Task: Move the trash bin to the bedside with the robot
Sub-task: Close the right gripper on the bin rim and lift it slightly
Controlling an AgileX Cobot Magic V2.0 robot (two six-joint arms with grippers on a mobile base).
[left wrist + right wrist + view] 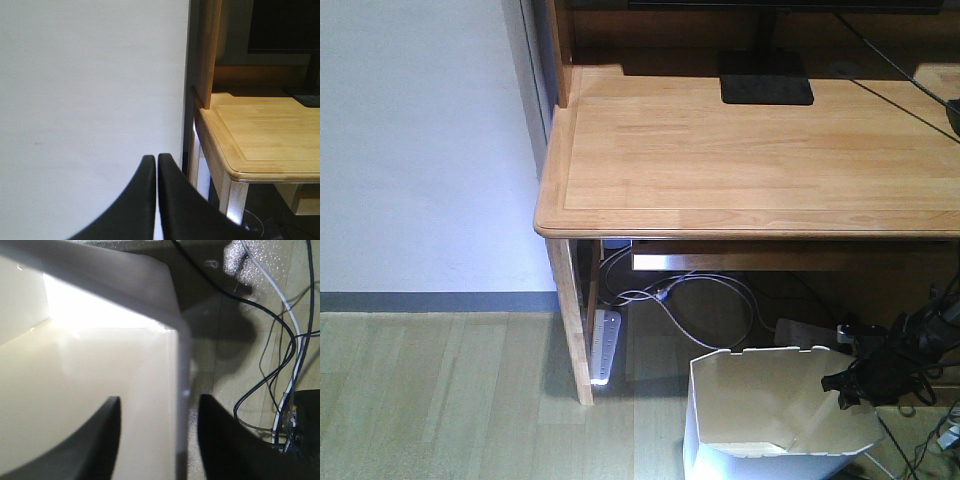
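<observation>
- The white trash bin (760,400) stands on the pale wood floor (430,400) at the lower right of the front view. It is just in front of the light wooden desk (750,150), with its far rim close under the desk's front edge. The bottom of the frame cuts off its base.
- The right gripper (843,388) sits at the bin's right-hand rim (a dark shape against the pale plastic).
- In the right wrist view the two black fingers (100,440) of that gripper are spread apart, straddling the bin's thin wall. One is inside against the cream interior at lower left. The other is outside over the floor at lower middle, with a sliver of gap between it and the wall, so the plastic is not pinched.
- To the right in that view, black and white cables (287,365) loop across the floor.
- The left gripper (156,159) rises from the bottom middle of the left wrist view. Its two black fingers are pressed together with only a hairline seam between them and nothing held.
- Behind it is a plain white wall (90,100), with the desk's rounded corner at the right.
- Under the desk in the front view, a white power strip (603,345) leans beside the desk leg, next to a tangle of pale cords (670,292).
- A black monitor stand (766,78) rests on the desktop at the top.
</observation>
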